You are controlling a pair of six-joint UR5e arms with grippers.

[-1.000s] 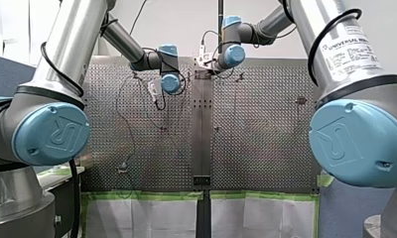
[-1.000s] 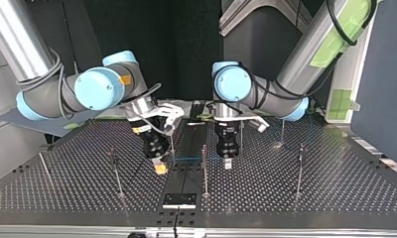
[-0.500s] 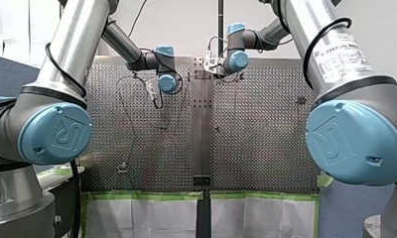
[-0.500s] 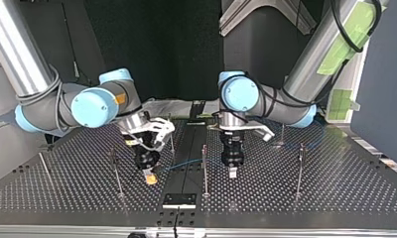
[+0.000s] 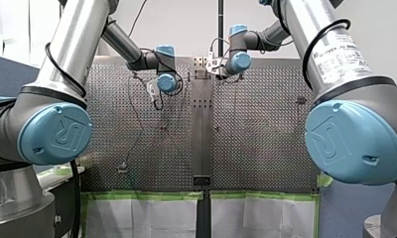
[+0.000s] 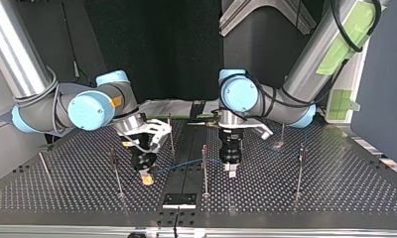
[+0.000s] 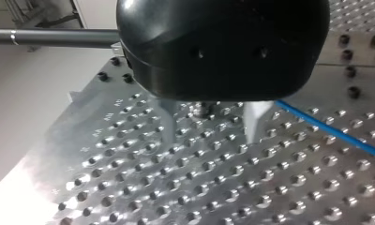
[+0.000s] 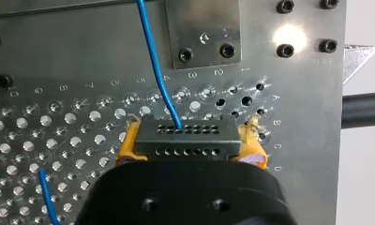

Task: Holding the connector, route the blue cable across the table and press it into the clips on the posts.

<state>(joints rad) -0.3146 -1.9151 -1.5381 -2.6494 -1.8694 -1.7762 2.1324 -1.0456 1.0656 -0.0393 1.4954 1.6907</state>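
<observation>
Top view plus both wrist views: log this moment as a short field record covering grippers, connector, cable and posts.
right gripper: shut on the connector, held between yellow pads
left gripper: open, nothing between its fingers, over the table
blue cable: leaves the connector, runs across the table by the middle post and passes beside the left gripper
clip seating: cannot tell from these views

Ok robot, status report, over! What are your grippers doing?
Right gripper shut on connector. Left gripper open, empty, blue cable beside it. Thin post stands between them in the top view, cable passing it.
</observation>
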